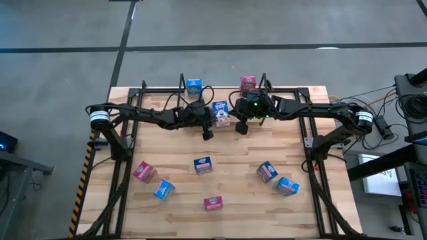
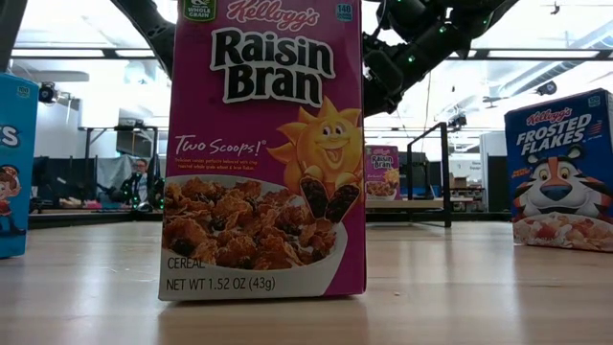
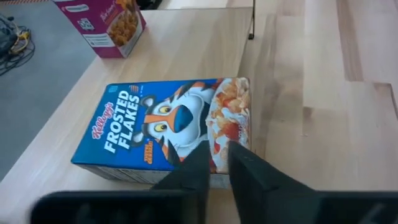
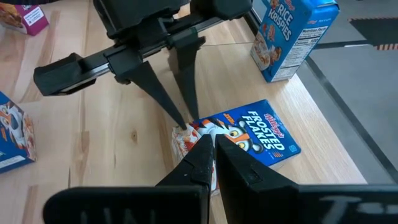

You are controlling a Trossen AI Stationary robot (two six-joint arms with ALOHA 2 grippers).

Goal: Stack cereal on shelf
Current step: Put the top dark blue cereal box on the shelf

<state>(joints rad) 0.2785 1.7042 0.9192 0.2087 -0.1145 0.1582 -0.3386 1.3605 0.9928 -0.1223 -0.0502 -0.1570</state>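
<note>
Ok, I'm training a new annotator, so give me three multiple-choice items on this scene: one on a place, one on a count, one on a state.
1. Where is the flat-lying Frosted Flakes box? A at the table's front edge; B between the left gripper and the right gripper; C on the floor.
2. How many cereal boxes does the high view show? A six; B nine; C twelve.
3. The right gripper is: A wide open; B shut on a pink box; C shut, empty.
Answers: B, both grippers point at it; B, counted from above; C, its fingers meet with nothing between.
</note>
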